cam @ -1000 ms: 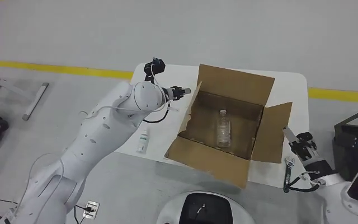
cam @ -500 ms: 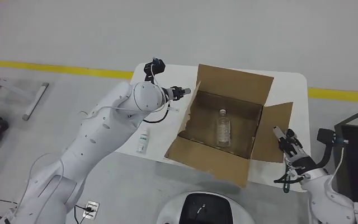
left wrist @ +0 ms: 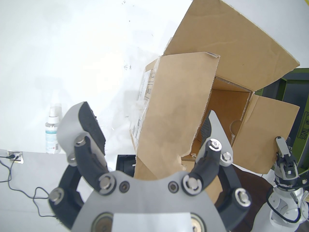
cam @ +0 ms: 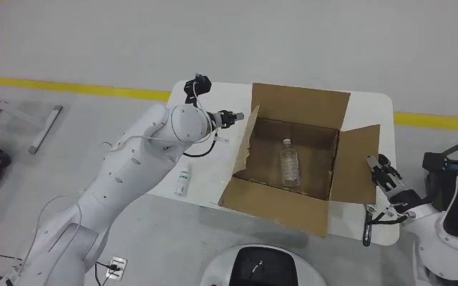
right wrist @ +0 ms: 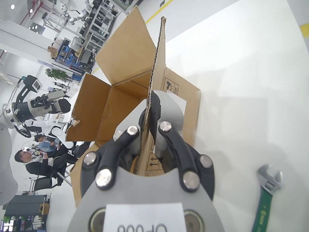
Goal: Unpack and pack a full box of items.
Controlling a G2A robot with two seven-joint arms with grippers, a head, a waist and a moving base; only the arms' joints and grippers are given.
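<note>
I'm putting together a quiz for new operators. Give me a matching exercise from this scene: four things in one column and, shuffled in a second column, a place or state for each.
Things:
1. clear bottle
2. spray bottle
3. wrench
4. right gripper

Places or states:
A. shut on a flap of the cardboard box
B. lying inside the cardboard box
C. on the table, on the left gripper side of the box
D. on the table near its edge, on the right gripper's side of the box

Pairs: 1-B, 2-C, 3-D, 4-A.

Matt corrugated cardboard box [cam: 297, 107], clear plastic bottle [cam: 289, 163], smooth white table [cam: 372, 107] — wrench [right wrist: 267, 192] with a shiny metal head.
</note>
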